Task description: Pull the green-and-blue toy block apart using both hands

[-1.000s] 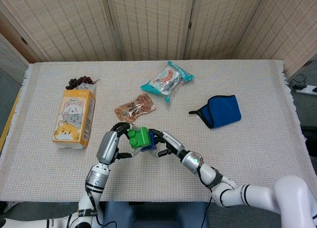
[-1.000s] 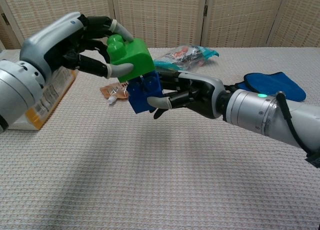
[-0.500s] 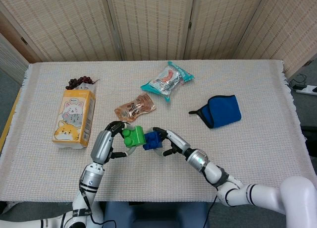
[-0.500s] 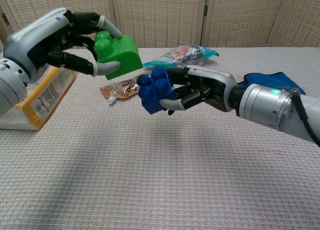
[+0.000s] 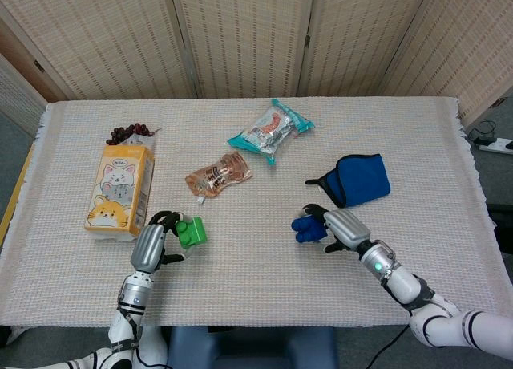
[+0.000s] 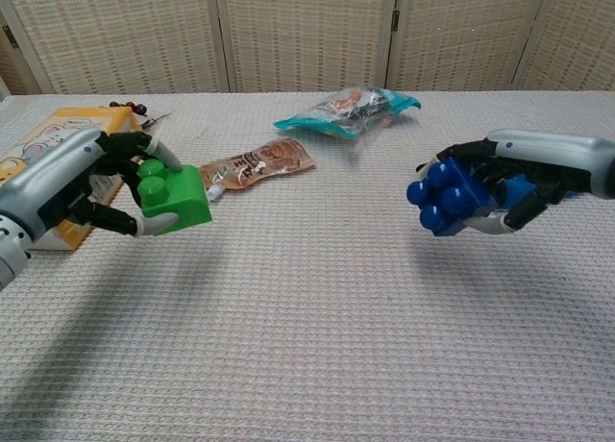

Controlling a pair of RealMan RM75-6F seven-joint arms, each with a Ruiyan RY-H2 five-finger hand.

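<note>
The toy block is in two halves, well apart above the tabletop — left hand (image 5: 152,245) grips the green piece (image 5: 192,232), right hand (image 5: 341,229) grips the blue piece (image 5: 307,227).

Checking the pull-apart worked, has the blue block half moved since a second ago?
Yes. The blue block half, held in the right hand, has moved right, away from the orange pouch, now below the blue cloth pouch.
</note>
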